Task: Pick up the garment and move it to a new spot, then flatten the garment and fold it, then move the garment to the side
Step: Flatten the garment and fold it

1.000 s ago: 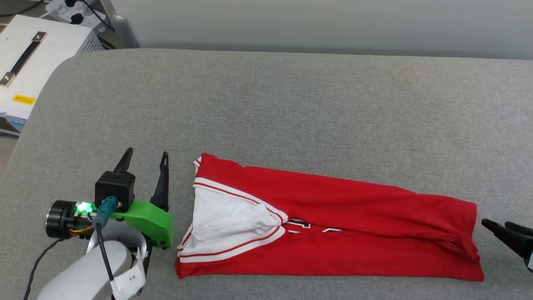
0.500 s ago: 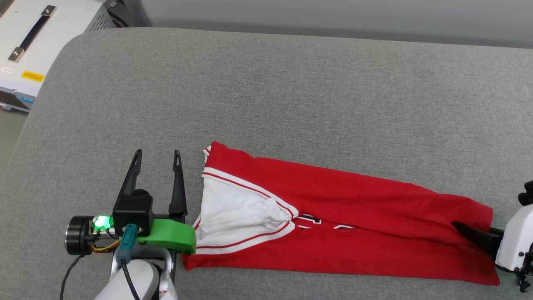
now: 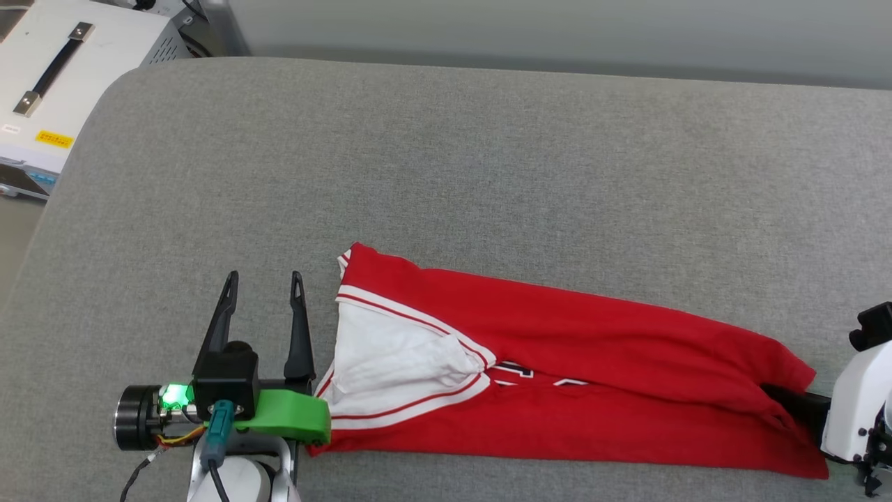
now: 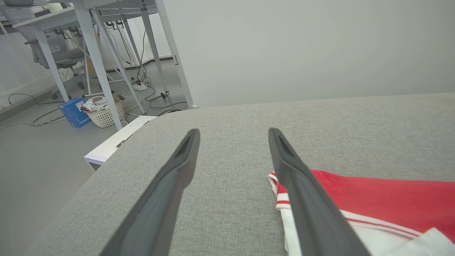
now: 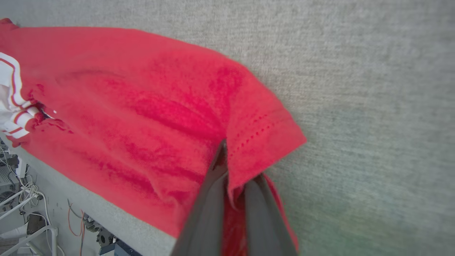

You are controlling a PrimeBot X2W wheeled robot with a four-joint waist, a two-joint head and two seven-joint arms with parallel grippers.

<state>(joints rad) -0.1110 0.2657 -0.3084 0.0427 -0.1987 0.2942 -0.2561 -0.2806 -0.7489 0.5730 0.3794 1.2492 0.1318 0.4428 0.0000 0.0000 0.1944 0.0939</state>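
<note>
Right claw point(image 3: 784, 399), lower right, is pinched shut on the red hem of the shirt point(image 3: 592, 362). Left claw point(image 3: 264, 277) (lower left) gapes wide above the grey pad point(image 3: 488, 174), just beside its white-sleeved end.

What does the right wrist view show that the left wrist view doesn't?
Right wrist view: the right gripper shut on the garment at its red hem corner. Left wrist view: the left gripper open beside the white sleeve, plus a basket on the floor. Both: the garment on the gray surface.
</note>
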